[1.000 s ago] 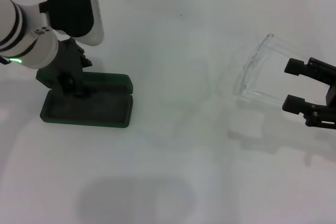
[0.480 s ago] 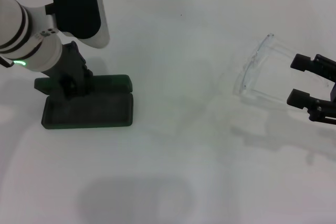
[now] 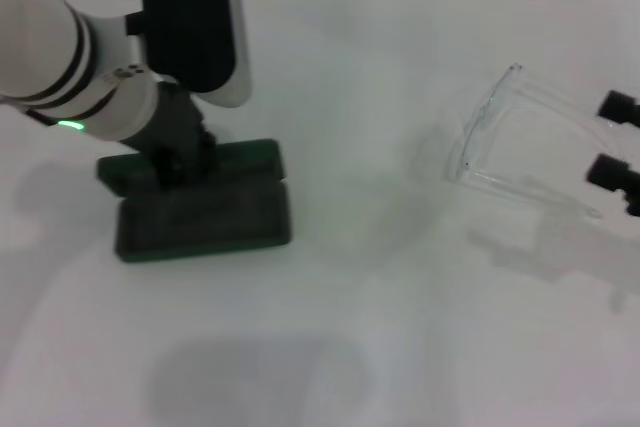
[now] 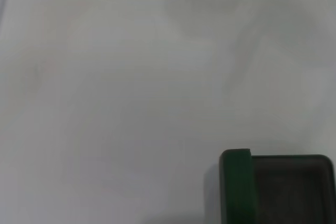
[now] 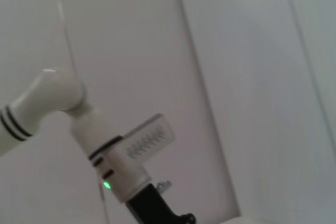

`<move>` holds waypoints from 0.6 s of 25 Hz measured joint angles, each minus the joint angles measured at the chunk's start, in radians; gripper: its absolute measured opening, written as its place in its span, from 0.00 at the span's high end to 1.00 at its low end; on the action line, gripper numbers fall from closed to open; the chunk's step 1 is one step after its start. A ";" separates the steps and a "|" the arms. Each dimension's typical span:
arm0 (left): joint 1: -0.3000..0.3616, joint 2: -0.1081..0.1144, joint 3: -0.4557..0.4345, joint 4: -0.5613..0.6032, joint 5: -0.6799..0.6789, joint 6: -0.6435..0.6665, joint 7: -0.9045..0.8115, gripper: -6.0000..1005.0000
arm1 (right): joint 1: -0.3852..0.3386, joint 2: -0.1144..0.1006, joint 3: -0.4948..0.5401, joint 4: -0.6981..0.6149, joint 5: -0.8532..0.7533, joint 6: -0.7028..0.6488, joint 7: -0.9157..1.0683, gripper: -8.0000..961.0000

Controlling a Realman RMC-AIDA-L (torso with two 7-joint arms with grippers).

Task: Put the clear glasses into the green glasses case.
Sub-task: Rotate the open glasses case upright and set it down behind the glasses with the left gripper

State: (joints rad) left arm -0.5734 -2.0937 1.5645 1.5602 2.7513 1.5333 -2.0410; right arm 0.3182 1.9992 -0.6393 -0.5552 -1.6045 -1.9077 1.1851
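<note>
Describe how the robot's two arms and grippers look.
The left arm is a white cylinder with black bands, a small green light and a black-faced white housing; the left gripper is black. Of the right gripper only two black rounded fingertips show. No cables visible.

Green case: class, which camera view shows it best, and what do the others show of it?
The head view: the whole open green case lies on the table, the left gripper at its lid. The left wrist view catches only one corner. The right wrist view shows none of it.
</note>
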 joint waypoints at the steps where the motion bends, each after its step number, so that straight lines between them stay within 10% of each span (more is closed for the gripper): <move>1: 0.001 0.000 0.012 0.021 -0.006 0.000 -0.007 0.78 | -0.008 -0.001 0.021 0.000 0.000 -0.003 -0.001 0.11; 15: -0.072 -0.004 0.217 0.018 -0.031 -0.097 -0.189 0.80 | -0.149 -0.016 0.585 0.064 0.001 -0.168 -0.066 0.12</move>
State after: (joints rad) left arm -0.6450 -2.0979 1.7812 1.5779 2.7198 1.4358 -2.2301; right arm 0.1695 1.9828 -0.0539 -0.4907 -1.6034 -2.0755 1.1187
